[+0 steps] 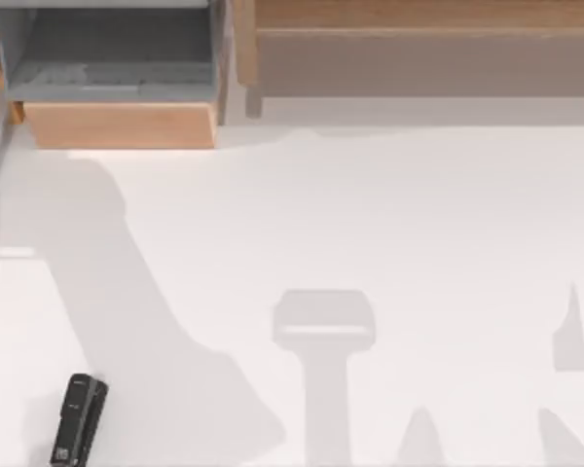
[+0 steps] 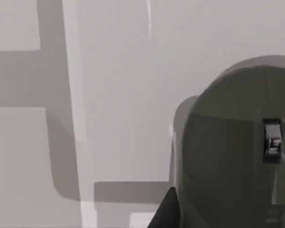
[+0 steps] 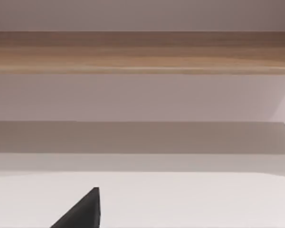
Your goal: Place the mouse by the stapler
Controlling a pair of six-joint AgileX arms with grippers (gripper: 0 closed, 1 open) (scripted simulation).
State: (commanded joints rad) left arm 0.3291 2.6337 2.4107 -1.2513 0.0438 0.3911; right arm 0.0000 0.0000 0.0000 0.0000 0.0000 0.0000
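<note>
You had wide bare table [image 1: 389, 214] beyond the stapler [image 1: 79, 418] (near its bottom-left edge); the mouse [image 2: 237, 152] sat close under the left gripper, whose finger spread I couldn't tell.

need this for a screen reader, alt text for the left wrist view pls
A dark grey-olive mouse with a small scroll wheel shows large and close at one side, cut off by the picture's edges. A black fingertip of the left gripper juts in right beside it, over a pale table crossed by grey shadows.
</note>
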